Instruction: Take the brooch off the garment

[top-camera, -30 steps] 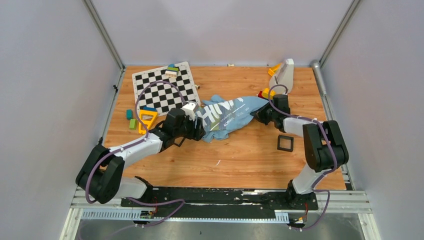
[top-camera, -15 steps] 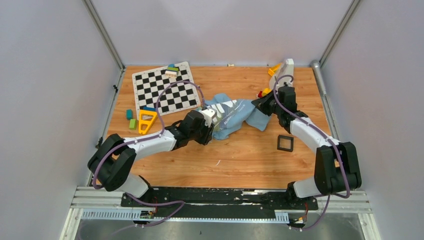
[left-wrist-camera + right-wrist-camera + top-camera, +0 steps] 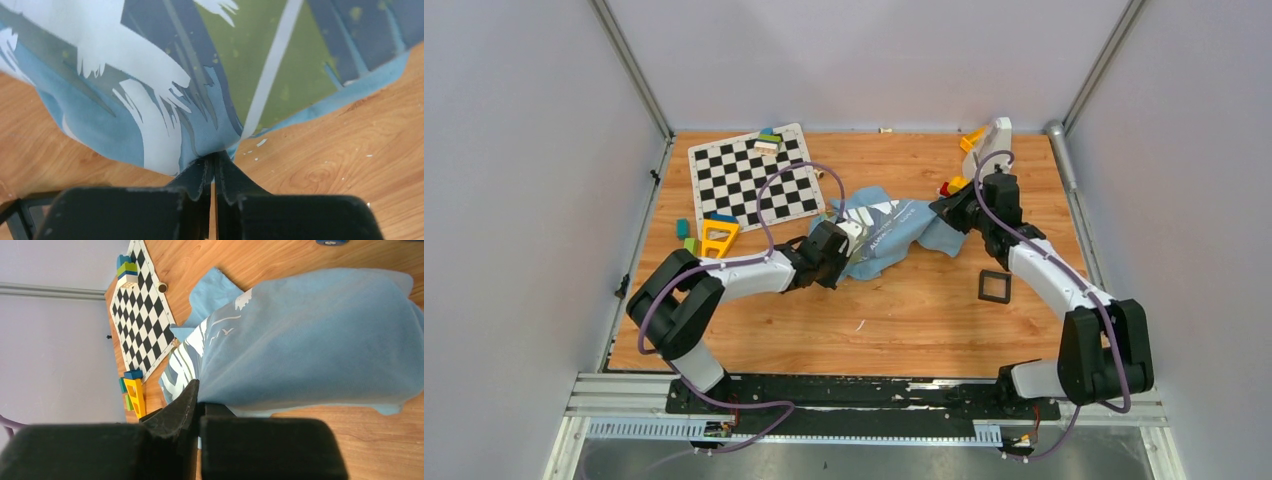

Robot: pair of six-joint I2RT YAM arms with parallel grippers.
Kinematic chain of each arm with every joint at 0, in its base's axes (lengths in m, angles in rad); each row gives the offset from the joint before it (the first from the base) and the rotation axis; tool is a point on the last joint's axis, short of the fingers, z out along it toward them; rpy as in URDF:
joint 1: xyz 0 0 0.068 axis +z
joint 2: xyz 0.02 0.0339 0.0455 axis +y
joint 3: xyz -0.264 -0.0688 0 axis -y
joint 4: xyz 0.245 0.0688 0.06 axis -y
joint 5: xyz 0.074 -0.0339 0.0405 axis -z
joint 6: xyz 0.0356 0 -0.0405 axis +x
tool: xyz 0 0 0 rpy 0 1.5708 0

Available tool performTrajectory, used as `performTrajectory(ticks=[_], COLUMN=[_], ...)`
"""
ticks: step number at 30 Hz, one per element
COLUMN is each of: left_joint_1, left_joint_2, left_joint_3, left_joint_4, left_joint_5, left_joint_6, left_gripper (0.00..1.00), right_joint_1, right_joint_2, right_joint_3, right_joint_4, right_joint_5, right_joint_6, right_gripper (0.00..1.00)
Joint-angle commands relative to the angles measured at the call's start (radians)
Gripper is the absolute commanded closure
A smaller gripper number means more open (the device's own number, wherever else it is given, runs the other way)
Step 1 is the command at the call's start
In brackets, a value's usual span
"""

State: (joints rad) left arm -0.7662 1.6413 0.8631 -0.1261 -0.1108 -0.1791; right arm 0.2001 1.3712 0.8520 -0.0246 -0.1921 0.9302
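Pinching the shirt [image 3: 892, 228] from both ends, the two arms hold it bunched in the middle of the wooden surface [image 3: 904, 310]. The left jaws are closed tight on a fold at the printed end, where white lettering and a green patch spread out just ahead of them in the left wrist view. The right jaws are closed too, gripping the plain blue edge at the other end, near a small stack of toy blocks [image 3: 951, 184] (not the target).

The brooch shows in none of the views; it may be hidden in a fold or underneath. So the step in hand looks like handling the cloth to expose the brooch, not yet the removal. Next, I judge, the shirt needs spreading flat or turning until the brooch appears. Then one arm should pin the cloth down while the other lets go and picks the brooch off.
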Motion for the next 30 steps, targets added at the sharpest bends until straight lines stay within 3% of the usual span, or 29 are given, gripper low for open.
performTrajectory(ticks=[1, 9, 17, 24, 30], left_joint_1=[-0.001, -0.001, 0.005, 0.005, 0.016], left_joint_2=[-0.018, -0.274, -0.421, -0.495, -0.491], left_joint_3=[0.049, 0.173, 0.565, 0.826, 0.981], left_joint_4=[-0.046, -0.299, -0.635, -0.874, -0.963], left_joint_5=[-0.062, -0.052, -0.083, -0.079, -0.107], left_joint_6=[0.009, -0.024, -0.039, -0.019, -0.021], left_gripper=[1.0, 1.0, 1.0, 1.0, 1.0], right_joint_1=[0.0, -0.021, -0.068, -0.068, -0.068], right_joint_2=[-0.06, -0.139, -0.235, -0.396, -0.476], right_joint_3=[0.066, 0.213, 0.404, 0.481, 0.535], right_joint_4=[-0.037, -0.171, -0.334, -0.478, -0.583], right_joint_5=[0.044, 0.18, 0.19, 0.099, 0.015], right_joint_6=[-0.041, -0.129, -0.224, -0.303, -0.327], right_gripper=[1.0, 1.0, 1.0, 1.0, 1.0])
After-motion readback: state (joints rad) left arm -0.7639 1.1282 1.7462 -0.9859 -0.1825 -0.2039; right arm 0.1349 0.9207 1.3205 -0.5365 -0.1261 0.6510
